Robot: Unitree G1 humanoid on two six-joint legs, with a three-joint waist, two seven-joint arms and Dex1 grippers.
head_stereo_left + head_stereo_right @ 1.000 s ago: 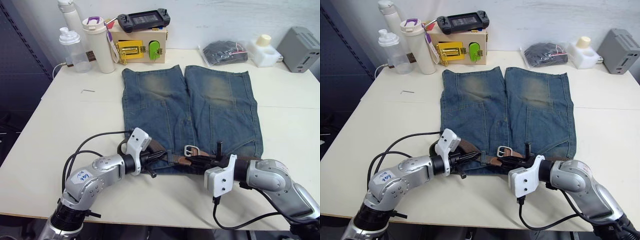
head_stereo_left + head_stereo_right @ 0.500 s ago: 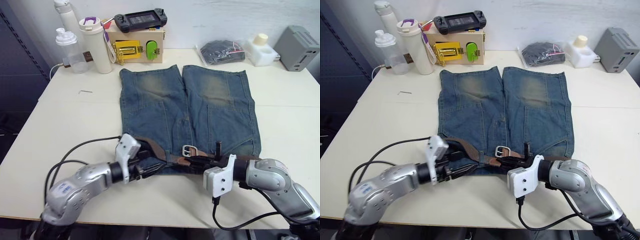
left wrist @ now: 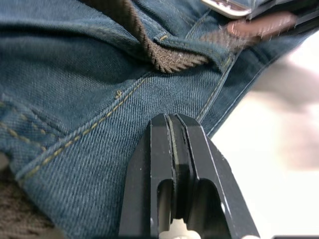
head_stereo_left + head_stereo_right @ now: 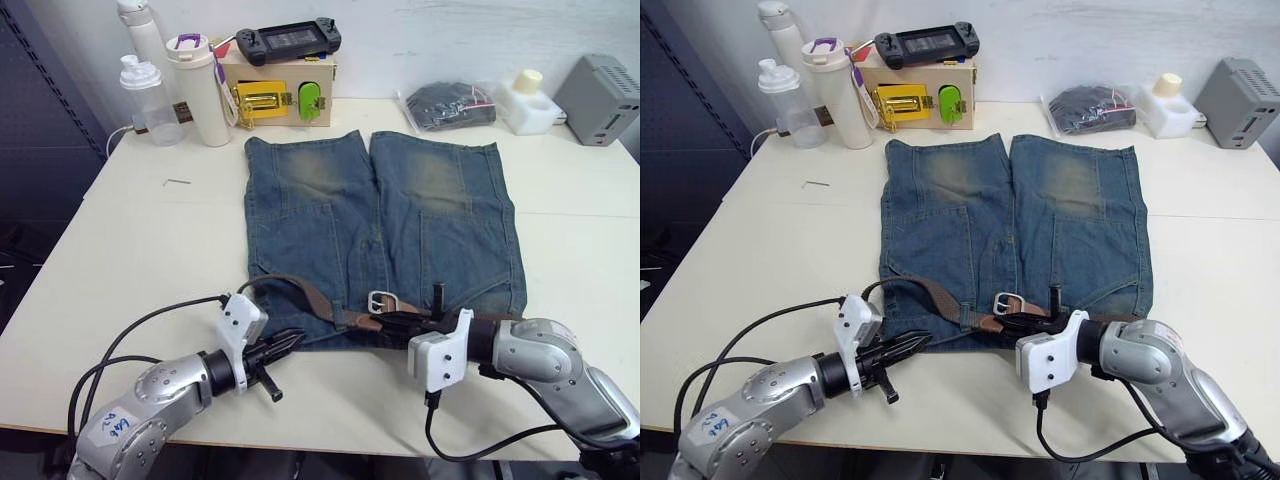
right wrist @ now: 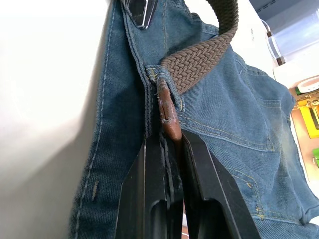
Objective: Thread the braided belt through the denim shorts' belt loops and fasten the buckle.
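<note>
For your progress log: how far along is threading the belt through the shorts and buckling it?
Done: the braided belt passes under at least one belt loop of the denim shorts.
In hand: the right gripper is shut on the belt's leather tip beside that loop. The left gripper is shut and holds nothing, at the waistband.
Left: the belt's slack arcs loose over the shorts, and the buckle lies unfastened.

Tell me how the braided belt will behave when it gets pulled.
The braided belt is probably floppy: it lies in a loose curve on the denim shorts. Its woven surface may drag in the belt loop, bunching the denim.
</note>
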